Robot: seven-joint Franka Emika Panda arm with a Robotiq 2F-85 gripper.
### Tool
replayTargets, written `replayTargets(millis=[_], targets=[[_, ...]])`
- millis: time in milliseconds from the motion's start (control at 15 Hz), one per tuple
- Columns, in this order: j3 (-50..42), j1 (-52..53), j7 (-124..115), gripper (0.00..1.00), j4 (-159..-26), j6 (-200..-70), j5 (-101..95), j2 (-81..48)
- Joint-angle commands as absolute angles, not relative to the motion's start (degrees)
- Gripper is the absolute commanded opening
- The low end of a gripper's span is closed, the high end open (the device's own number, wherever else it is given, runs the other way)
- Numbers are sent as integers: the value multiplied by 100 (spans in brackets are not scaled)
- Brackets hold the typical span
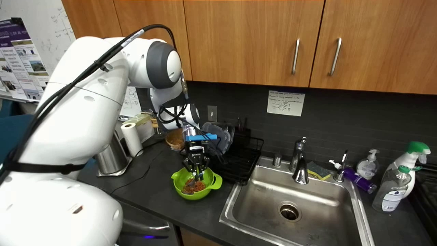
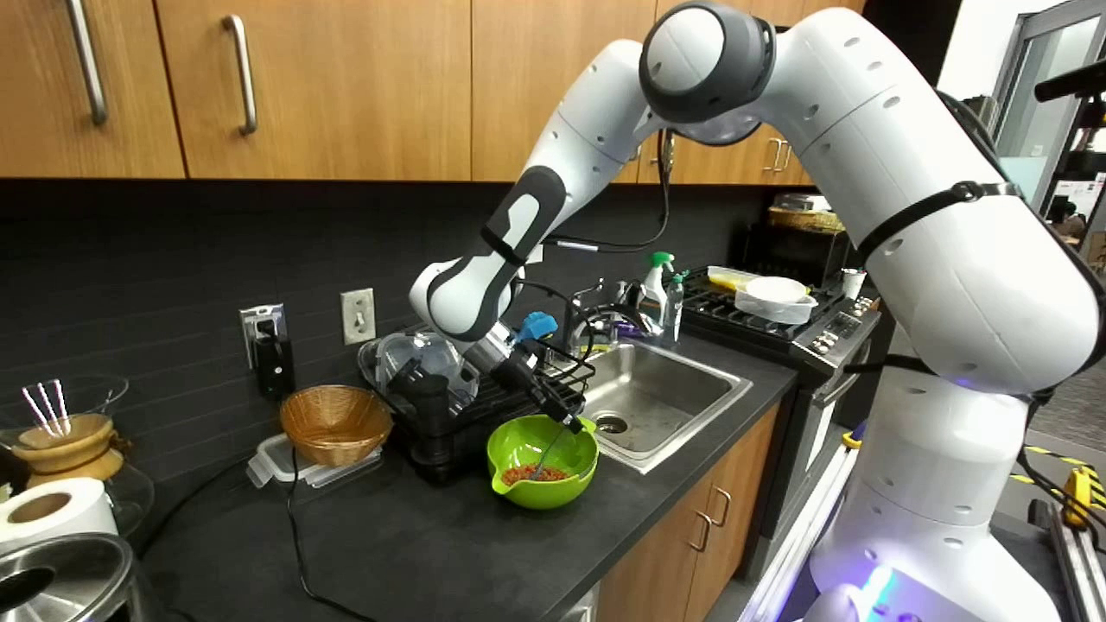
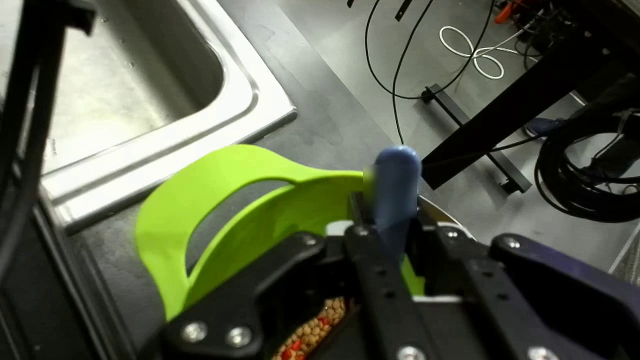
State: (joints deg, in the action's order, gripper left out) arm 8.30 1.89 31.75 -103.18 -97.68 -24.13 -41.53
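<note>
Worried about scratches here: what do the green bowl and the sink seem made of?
Green bowl: probably smooth, softly shiny plastic, judging by its even color and molded-looking handle. Sink: metal, likely satin stainless steel, given its silvery, softly reflective surface.

Room to pass over the counter (image 2: 415, 544) between green bowl (image 2: 543, 497) and black cable (image 2: 299, 548), but here's the dish rack (image 1: 242, 161) crowding in behind

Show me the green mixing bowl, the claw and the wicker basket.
Green mixing bowl (image 3: 270, 225): in the wrist view, on its inner wall.
Claw (image 1: 198, 175): in an exterior view, between its tips.
Wicker basket (image 2: 337, 441): in an exterior view, on its wall.
</note>
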Motion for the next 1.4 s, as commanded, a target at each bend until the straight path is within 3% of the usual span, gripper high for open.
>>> replayTargets(millis=[0,1333], targets=[[735,91,3246,5,-10451,-9898,-2382,-3985],[722,243,3205,5,-10641,-9978,-2594,-4058]])
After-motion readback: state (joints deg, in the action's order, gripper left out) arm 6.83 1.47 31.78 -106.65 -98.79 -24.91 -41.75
